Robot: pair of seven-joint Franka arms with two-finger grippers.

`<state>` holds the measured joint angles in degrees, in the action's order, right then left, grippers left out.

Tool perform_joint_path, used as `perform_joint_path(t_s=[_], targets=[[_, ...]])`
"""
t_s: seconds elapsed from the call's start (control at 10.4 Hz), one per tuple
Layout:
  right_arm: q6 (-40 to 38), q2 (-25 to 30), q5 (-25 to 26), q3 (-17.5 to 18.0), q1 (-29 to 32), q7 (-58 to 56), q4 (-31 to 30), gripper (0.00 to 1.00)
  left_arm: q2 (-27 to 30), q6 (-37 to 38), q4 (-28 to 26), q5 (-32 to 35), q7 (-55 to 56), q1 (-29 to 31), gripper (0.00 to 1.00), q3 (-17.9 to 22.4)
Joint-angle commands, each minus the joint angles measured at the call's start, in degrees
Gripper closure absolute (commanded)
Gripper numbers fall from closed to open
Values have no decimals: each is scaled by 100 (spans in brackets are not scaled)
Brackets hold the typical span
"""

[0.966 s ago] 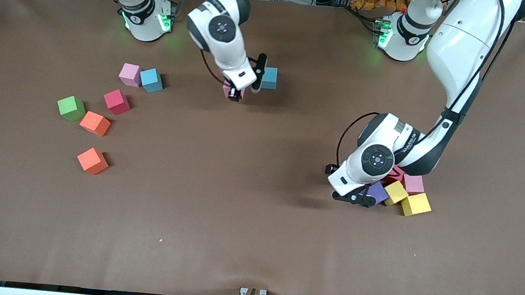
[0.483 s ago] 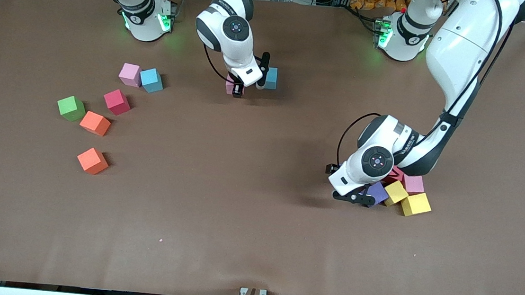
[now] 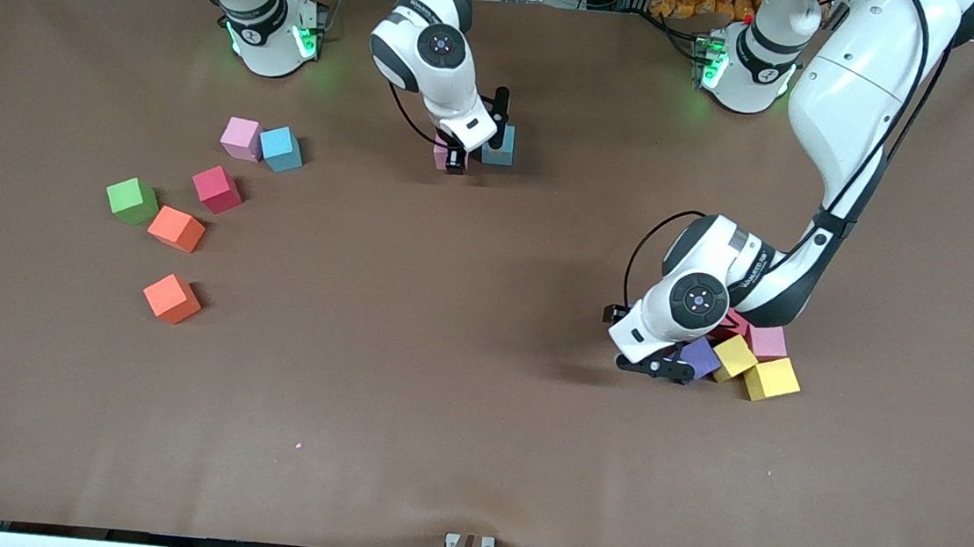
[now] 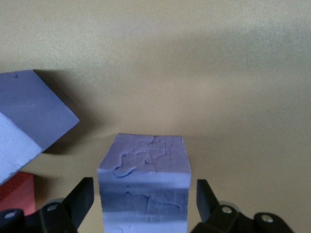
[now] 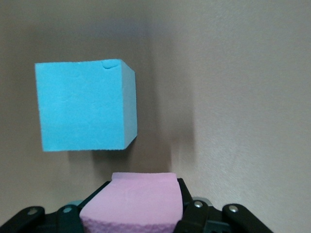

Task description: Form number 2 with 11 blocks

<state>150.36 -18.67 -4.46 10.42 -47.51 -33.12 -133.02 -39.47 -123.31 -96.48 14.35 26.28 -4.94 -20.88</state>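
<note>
Brown matte tabletop [image 3: 475,413] carries everything, and two white arms reach over it from their bases.

At the left arm's end lies a tight cluster of foam cubes: a yellow foam cube [image 3: 771,379] nearest to the front camera, a second yellow cube [image 3: 735,357] touching it, a pink cube [image 3: 768,340] just beside these, a red cube [image 3: 737,321] mostly covered by the arm, and a purple foam cube [image 3: 701,357].

The left claw [image 4: 146,206] is low at the purple cube [image 4: 144,187]; its fingers [image 4: 80,201] stand on both sides of the cube with a small gap visible, so it is open around the cube without clamping it.

The right claw [image 3: 457,161] is closed on a small pink foam cube [image 5: 133,201], just beside a blue foam cube [image 3: 500,144] that rests on the tabletop between the two bases.

Toward the right arm's end loose cubes are scattered: pink block [image 3: 241,138] touching light blue block [image 3: 281,149], then crimson block [image 3: 217,189], green block [image 3: 132,200], orange block [image 3: 176,228], and another orange block [image 3: 172,298] nearest to the front camera.

No digit shape is formed yet.
</note>
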Motion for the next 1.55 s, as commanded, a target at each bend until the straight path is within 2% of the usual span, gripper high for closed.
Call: perform_joint_path(t_s=[0.0, 0.29, 0.48, 0.68, 0.87, 1.16, 1.35, 1.45], targets=[[90, -101, 85, 109, 58, 270, -13, 60, 27, -62, -72, 129, 44, 116, 17, -57], [283, -232, 85, 346, 93, 401, -4, 60, 132, -36, -90, 77, 262, 186, 29, -57], [301, -295, 94, 548, 136, 438, -4, 60, 272, 52, -99, 59, 369, 292, 31, -100], [310, -303, 112, 584, 172, 446, 4, 61, 343, 140, -143, 59, 413, 301, 36, -101], [336, -303, 112, 575, 181, 438, 5, 61, 641, 359, -274, -2, 605, 310, 37, -118], [362, -338, 226, 575, 286, 446, 4, 60, 948, 711, -397, -555, 1788, 301, 40, -275], [398, -347, 226, 584, 330, 446, 4, 60, 1037, 764, -573, -618, 3166, 301, 40, -521], [476, -382, 226, 584, 330, 446, 4, 60, 1081, 764, -661, -618, 3774, 284, 44, -636]])
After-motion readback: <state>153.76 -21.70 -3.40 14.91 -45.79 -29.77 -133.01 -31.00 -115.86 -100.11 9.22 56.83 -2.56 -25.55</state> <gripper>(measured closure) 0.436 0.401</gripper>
